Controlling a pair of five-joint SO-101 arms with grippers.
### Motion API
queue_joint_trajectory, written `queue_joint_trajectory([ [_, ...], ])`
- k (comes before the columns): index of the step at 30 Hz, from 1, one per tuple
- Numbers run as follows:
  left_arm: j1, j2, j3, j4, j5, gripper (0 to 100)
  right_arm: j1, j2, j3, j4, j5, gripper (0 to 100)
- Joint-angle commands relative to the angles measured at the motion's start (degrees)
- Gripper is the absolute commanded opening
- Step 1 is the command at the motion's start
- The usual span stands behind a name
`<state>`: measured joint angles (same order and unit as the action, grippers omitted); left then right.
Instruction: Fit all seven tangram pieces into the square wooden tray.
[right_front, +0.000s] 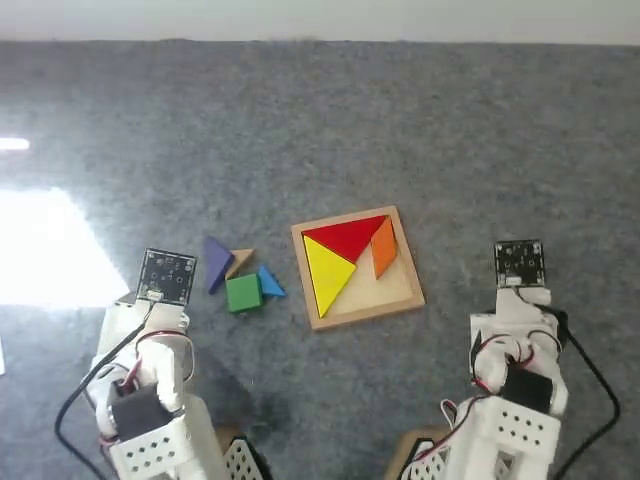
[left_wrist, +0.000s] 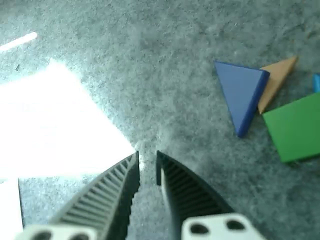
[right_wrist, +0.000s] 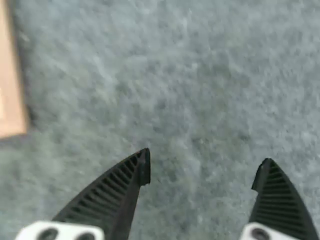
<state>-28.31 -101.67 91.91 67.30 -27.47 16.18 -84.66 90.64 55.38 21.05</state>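
The square wooden tray (right_front: 395, 295) lies mid-table, holding a red triangle (right_front: 348, 237), a yellow triangle (right_front: 325, 272) and an orange piece (right_front: 383, 248). To its left lie the loose pieces: a dark blue triangle (right_front: 217, 263) (left_wrist: 240, 92), a tan triangle (right_front: 240, 262) (left_wrist: 277, 77), a green square (right_front: 243, 293) (left_wrist: 295, 127) and a light blue triangle (right_front: 270, 283). My left gripper (left_wrist: 146, 157) is shut and empty over bare carpet, just left of the loose pieces. My right gripper (right_wrist: 205, 167) stands open and empty over the carpet right of the tray's edge (right_wrist: 10, 75).
Grey carpet covers the table. A bright patch of light (right_front: 40, 245) falls at the left. The two arm bases (right_front: 150, 420) (right_front: 515, 400) stand at the near edge. The tray's lower right part is bare wood.
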Motion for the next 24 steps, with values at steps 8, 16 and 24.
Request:
queue_joint_trajectory([
  [8, 0.44, 16.53, -27.82, 9.67, -2.20, 13, -1.10, -10.07, 1.85, 6.90, 3.78, 32.9],
  [16, 3.25, 62.51, -65.45, 27.43, -2.20, 13, -1.27, -10.59, 2.73, 6.55, 5.10, 32.9],
  [24, 23.91, 79.47, -67.03, 16.79, -2.29, 13, -1.36, -10.59, 2.73, 6.46, 5.01, 32.9],
])
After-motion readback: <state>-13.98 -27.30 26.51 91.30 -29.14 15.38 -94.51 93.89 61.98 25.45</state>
